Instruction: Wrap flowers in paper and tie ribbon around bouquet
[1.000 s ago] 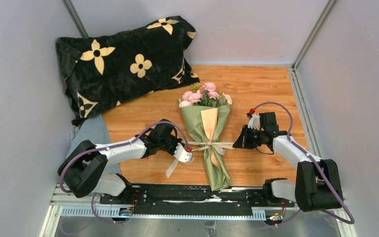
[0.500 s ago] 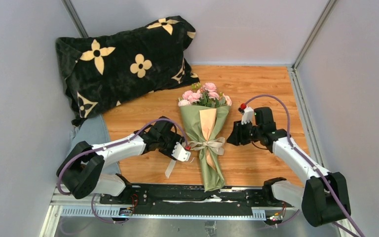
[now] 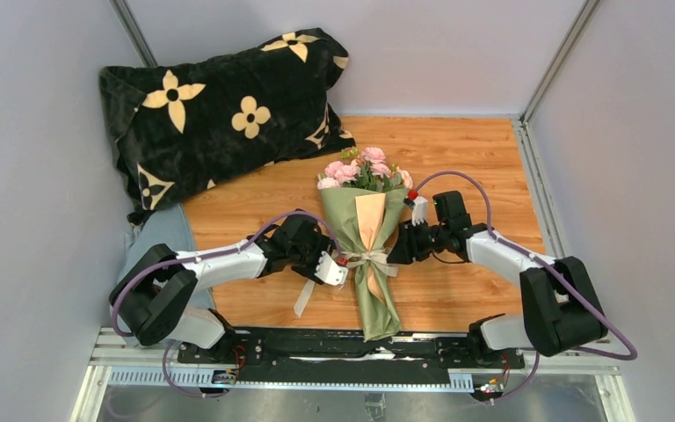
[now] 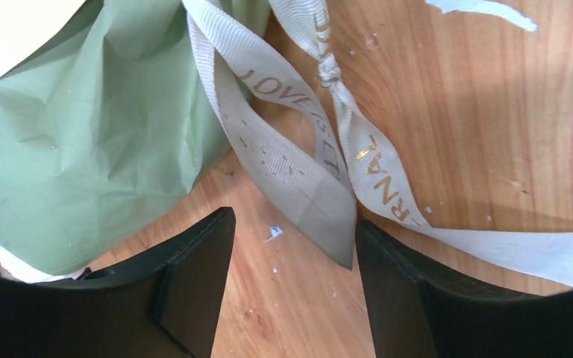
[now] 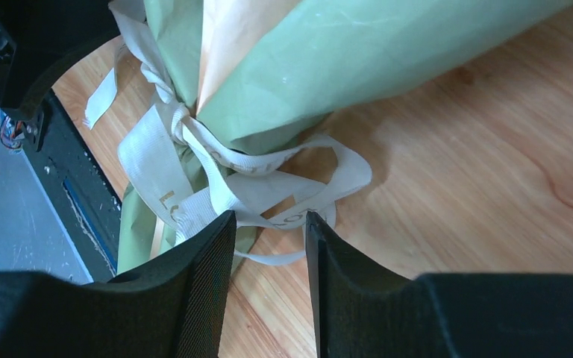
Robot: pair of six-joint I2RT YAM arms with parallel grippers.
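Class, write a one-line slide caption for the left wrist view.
Left end effector open above the lettered ribbon, one loop's fold lying between its jaws, beside green paper on the wooden table.

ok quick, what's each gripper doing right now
left gripper: open, a ribbon loop's fold lies in the gap, not clamped
right gripper: open, holding nothing

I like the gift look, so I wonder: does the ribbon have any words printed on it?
Yes, the ribbon carries gold letters along its length, and the word LOVE can be read in the left wrist view.
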